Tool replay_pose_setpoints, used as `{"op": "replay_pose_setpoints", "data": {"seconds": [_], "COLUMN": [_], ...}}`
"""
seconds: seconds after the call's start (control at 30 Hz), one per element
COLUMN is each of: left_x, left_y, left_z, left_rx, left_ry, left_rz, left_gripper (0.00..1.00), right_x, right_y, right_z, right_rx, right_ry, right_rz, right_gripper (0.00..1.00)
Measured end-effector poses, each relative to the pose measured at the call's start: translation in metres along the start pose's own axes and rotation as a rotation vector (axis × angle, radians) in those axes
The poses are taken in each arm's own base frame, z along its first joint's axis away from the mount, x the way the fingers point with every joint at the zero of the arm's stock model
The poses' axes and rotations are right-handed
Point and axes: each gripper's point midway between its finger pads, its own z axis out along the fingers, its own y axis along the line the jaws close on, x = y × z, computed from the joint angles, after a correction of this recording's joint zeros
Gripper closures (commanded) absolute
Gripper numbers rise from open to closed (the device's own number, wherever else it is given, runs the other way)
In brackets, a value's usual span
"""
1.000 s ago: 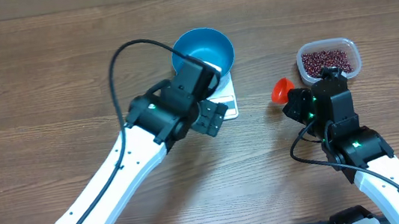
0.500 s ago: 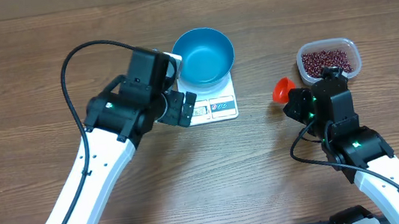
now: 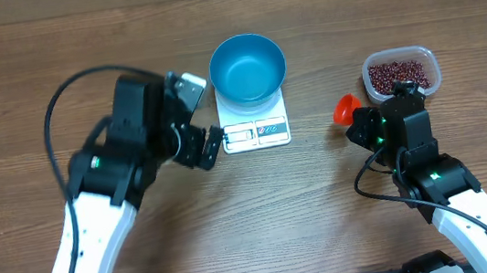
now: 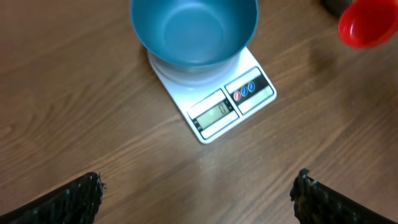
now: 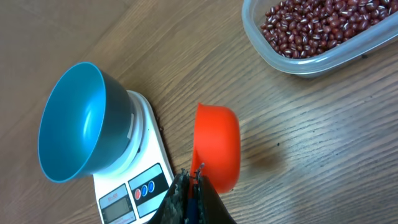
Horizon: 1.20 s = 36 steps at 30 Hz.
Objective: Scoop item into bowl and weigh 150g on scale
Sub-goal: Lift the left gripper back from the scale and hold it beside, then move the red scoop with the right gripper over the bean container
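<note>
The blue bowl point(image 3: 247, 66) stands empty on the white scale point(image 3: 258, 133); the left wrist view shows the bowl point(image 4: 194, 31) and the scale point(image 4: 230, 106) from the front. Dark red beans fill a clear tub point(image 3: 399, 73), also in the right wrist view point(image 5: 323, 25). My left gripper point(image 3: 206, 113) hovers open just left of the scale, nothing between its fingertips point(image 4: 92, 190). My right gripper point(image 3: 361, 121) is shut on the handle of a red scoop point(image 3: 343, 108), whose cup point(image 5: 217, 146) hangs between scale and tub.
Bare wooden table point(image 3: 261, 208) lies in front of the scale and between the two arms. A black cable point(image 3: 72, 82) loops above the left arm. The tub sits near the right arm's wrist.
My left arm has drawn back to the left, off the bowl and scale, uncovering the scale's display. Its jaws stay wide. The right arm and scoop have not moved.
</note>
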Motion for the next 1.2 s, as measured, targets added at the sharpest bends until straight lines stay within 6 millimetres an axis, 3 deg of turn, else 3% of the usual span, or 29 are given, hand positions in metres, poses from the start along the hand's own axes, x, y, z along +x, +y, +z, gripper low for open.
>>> {"op": "replay_pose_setpoints", "data": {"seconds": [0.17,0.5,0.67,0.97,1.2], "left_x": [0.019,0.018,0.020,0.019,0.018], "left_y": [-0.002,0.002,0.008,-0.007,-0.006], "left_z": [-0.010,-0.015,-0.008,0.013,0.016], "left_rx": [-0.021,-0.046,-0.095,-0.091,-0.095], "left_ry": [-0.053,-0.072,-0.049,-0.012,-0.011], "left_rz": [-0.001,-0.034,-0.060,-0.021,-0.021], "left_gripper": [0.00,0.00,0.00,0.00,0.00], "right_x": [0.000,-0.002,-0.001,0.000,0.002], "right_y": [0.000,0.002,0.002,0.000,0.002], "right_z": [0.000,0.000,0.000,0.000,0.000], "right_rx": [0.000,-0.009,-0.008,-0.002,-0.011], "right_ry": [0.000,-0.006,-0.005,0.000,0.011], "right_rz": [0.000,0.001,0.001,0.000,-0.031], "right_gripper": [0.96,0.96,0.96,0.96,0.96]}}
